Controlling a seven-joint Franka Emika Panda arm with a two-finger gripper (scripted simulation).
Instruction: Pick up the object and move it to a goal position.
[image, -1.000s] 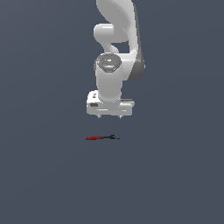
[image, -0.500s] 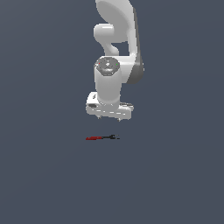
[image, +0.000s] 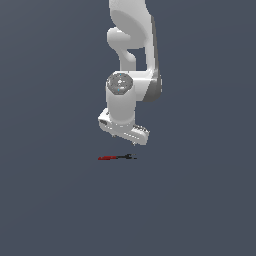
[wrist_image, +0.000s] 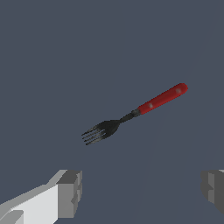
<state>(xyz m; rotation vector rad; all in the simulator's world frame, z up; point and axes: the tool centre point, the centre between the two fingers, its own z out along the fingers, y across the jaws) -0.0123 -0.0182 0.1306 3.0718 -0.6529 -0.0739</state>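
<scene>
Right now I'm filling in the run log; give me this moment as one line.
phase: approach | claw: open, empty, above fork | fork: flat on floor, red handle, black tines, untouched | goal: not visible

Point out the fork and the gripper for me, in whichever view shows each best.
fork (wrist_image: 131, 115), wrist view, on the neck where the black tines end meets the red handle.
gripper (wrist_image: 140, 192), wrist view, midway between the two grey fingertips, which stand wide apart.
</scene>
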